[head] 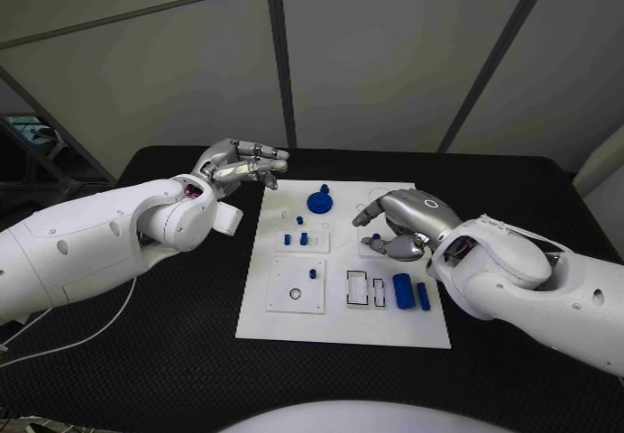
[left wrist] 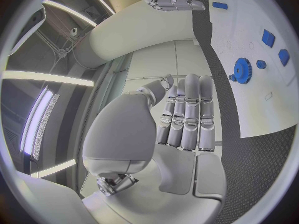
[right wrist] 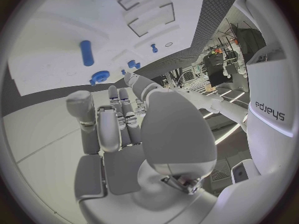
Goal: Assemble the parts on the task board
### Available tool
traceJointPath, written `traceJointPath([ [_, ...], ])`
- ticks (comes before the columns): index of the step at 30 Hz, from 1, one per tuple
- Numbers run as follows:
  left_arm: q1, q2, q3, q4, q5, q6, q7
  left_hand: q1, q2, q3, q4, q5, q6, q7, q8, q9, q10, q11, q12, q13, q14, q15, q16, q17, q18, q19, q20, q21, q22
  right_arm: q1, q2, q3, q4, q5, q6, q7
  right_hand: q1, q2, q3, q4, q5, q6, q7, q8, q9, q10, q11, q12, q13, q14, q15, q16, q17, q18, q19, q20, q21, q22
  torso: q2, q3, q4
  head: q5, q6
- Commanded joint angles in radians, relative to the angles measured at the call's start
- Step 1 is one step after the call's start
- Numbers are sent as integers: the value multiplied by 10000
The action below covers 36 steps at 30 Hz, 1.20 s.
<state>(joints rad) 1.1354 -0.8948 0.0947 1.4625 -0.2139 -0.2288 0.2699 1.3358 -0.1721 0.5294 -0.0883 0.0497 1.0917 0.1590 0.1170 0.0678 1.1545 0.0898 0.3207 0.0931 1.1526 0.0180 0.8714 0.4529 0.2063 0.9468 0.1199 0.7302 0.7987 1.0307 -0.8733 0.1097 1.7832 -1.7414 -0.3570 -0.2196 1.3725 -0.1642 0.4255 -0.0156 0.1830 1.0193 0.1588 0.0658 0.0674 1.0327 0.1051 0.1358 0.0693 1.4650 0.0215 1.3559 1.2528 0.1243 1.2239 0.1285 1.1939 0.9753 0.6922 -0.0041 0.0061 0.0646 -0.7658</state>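
Blue plastic parts [head: 405, 291] lie on the white rectangular task board [head: 344, 329], so we advise lowering our right hand [head: 406, 221], hovering empty with fingers loosely curled toward 9 o'clock, squarely over one part, while our left hand [head: 243, 163] waits empty at 11 o'clock.

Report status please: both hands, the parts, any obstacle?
Left hand open, beside the task board. Right hand over the board's right side, grip unclear. Blue gear lies free. Nothing blocking.

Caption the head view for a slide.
Both hands, left and right, hover empty, the left beside and the right over the white task board, where a blue gear and other blue parts lie.
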Motion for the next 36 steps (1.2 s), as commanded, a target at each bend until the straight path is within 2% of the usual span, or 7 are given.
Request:
traceJointPath([
  [1, 10, 11, 6, 5, 25, 192, 10, 13, 108, 3, -69, 25, 2, 43, -64, -11, -59, -4, -43, -15, -71, 3, -23, -14, -263, -46, 29, -13, 17, 30, -138, 44, -73, 189, 667, -170, -54, -83, -58, -4, -56, -23, -81, 22, 16, 20, 5, 58, -15, 412, -18, -41, -12, 21, -37, -46, -34, 10, 15, 3, -9, -41, 41],
  [8, 4, 48, 5, -3, 25, 227, 10, 13, 108, 3, -69, 25, 2, 43, -64, -11, -59, -4, -43, -15, -71, 3, -23, -14, -263, -46, 29, -13, 17, 61, -216, 107, -278, -144, 1079, -233, -49, -116, -105, 8, -53, 25, -123, 46, 27, 10, -6, 107, -19, 411, -28, -46, -25, 21, -33, -55, -45, 3, 20, 4, 24, -88, 66],
  [11, 3, 45, 5, 4, 25, 227, 9, 13, 108, 3, -69, 25, 2, 43, -64, -11, -59, -4, -43, -15, -71, 3, -23, -14, -263, -46, 29, -13, 17, 63, -180, 112, -356, -199, 1281, -249, -50, -131, -127, 16, -58, 39, -148, 51, 30, 0, -8, 123, -22, 409, -30, -53, -38, 21, -33, -58, -52, -3, 21, -11, 29, -85, 56],
  [17, 2, 9, 5, 21, 25, 222, 6, 7, 107, -2, -70, 25, 1, 43, -65, -11, -60, -1, -41, -16, -84, 7, -26, -18, -265, -58, 32, -17, 19, 61, -29, 113, -560, -243, 1730, -333, -55, -125, -152, 40, -80, 57, -169, 56, 32, 20, -19, 171, -19, 408, -37, -59, -51, 21, -32, -63, -64, -12, 23, -5, 10, -63, 13],
  [28, 1, 0, 5, 35, 25, 237, 1, 7, 107, -2, -70, 25, 1, 43, -65, -11, -60, -1, -41, -16, -84, 7, -26, -18, -265, -58, 32, -17, 19, 59, 283, 111, -1020, -226, 1855, -396, 1, 0, -112, 101, -88, 97, -181, 62, 35, 140, -60, 326, -15, 418, -69, -37, -33, 10, 24, -89, -42, 35, 9, -8, 33, -70, 0],
  [36, 1, -8, 5, 33, 25, 249, -25, 6, 107, -2, -70, 25, 1, 43, -65, -11, -60, -1, -41, -16, -84, 7, -26, -18, -265, -58, 32, -17, 20, 59, 528, 108, -1357, -139, 2037, -363, 117, 145, 46, 139, -78, 232, -157, 100, 51, 536, -160, 560, -3, 456, -149, 51, 60, -19, 150, -153, 49, 171, 20, -3, 6, -44, -19],
])
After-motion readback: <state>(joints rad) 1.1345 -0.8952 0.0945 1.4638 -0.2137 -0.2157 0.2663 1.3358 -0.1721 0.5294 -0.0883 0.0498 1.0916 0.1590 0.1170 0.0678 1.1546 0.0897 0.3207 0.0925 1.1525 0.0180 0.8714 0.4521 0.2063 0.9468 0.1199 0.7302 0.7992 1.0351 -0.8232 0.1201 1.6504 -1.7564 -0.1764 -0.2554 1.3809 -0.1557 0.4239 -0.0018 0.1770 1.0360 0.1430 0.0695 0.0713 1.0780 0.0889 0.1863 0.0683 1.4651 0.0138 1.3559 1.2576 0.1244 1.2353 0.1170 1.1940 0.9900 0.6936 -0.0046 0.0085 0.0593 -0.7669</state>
